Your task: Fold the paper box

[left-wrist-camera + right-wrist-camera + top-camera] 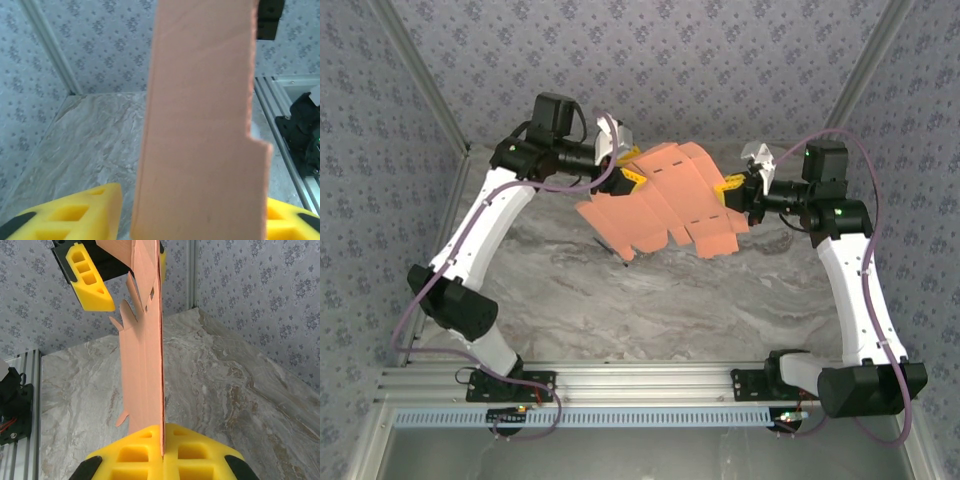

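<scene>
From above, my two claws met over the back of the table, with the box, an unfolded cut-out, hanging in the air between them. My left claw was at its left edge and my right claw at its right.

On my left wrist, a panel of the box stood face-on between my fingers. They sat one on each side of it, and I could not tell whether they gripped it.

On my right wrist, my fingers were pressed together on the near edge of the box. It stood edge-on there and ran away to my left claw.
</scene>
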Controlling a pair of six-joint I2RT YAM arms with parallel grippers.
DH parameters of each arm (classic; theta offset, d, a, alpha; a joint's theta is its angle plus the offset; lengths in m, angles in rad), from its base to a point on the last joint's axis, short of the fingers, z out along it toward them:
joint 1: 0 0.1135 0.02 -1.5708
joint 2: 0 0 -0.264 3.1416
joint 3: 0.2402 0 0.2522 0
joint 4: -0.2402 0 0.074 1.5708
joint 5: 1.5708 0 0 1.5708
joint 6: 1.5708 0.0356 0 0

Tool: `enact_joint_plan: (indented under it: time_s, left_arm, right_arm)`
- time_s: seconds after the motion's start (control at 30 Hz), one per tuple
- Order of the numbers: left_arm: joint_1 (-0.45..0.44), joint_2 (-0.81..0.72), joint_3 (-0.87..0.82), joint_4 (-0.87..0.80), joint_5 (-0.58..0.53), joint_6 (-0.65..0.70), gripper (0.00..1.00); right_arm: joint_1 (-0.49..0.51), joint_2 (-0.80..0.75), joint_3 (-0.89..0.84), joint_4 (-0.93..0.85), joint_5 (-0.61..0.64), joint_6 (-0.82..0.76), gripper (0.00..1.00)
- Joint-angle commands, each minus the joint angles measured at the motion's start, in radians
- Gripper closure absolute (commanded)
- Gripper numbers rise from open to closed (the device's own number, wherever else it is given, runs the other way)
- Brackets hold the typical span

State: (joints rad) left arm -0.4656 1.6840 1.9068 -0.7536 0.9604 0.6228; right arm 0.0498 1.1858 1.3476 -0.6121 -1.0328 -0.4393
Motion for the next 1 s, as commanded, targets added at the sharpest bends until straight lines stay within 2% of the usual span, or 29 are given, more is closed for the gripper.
enact_joint_plan:
  time_s: [0.0, 0.1, 0.2, 0.3, 0.43, 0.67, 0.8, 0.97]
  left_arm:
    - [-0.009, 0.027, 0.038, -0.053, 0.081, -0.023, 0.61]
    - [-0.014, 0.039, 0.073, -0.059, 0.086, -0.049, 0.77]
    - [-0.014, 0.042, 0.080, -0.077, 0.083, -0.080, 0.85]
    - [-0.013, 0.036, 0.083, -0.092, 0.075, -0.135, 0.91]
    - [-0.011, 0.028, 0.075, -0.074, 0.049, -0.271, 0.99]
    - [-0.011, 0.008, -0.009, 0.057, 0.023, -0.555, 1.00]
    - [-0.013, 0.001, -0.054, 0.157, 0.004, -0.680, 1.00]
    - [-0.013, 0.020, -0.056, 0.185, -0.003, -0.744, 1.00]
  right_arm:
    - [0.009, 0.001, 0.036, -0.007, 0.004, -0.010, 1.00]
    - [0.014, -0.002, 0.035, -0.002, 0.026, -0.004, 1.00]
    - [0.021, -0.018, 0.021, 0.020, 0.089, 0.012, 1.00]
    - [0.042, -0.049, -0.007, 0.079, 0.216, 0.031, 1.00]
    - [0.103, -0.111, -0.067, 0.169, 0.455, 0.044, 1.00]
    - [0.301, -0.208, -0.224, 0.375, 0.962, -0.021, 1.00]
    - [0.398, -0.215, -0.278, 0.461, 1.155, -0.067, 1.00]
    - [0.483, -0.198, -0.314, 0.537, 1.336, -0.128, 1.00]
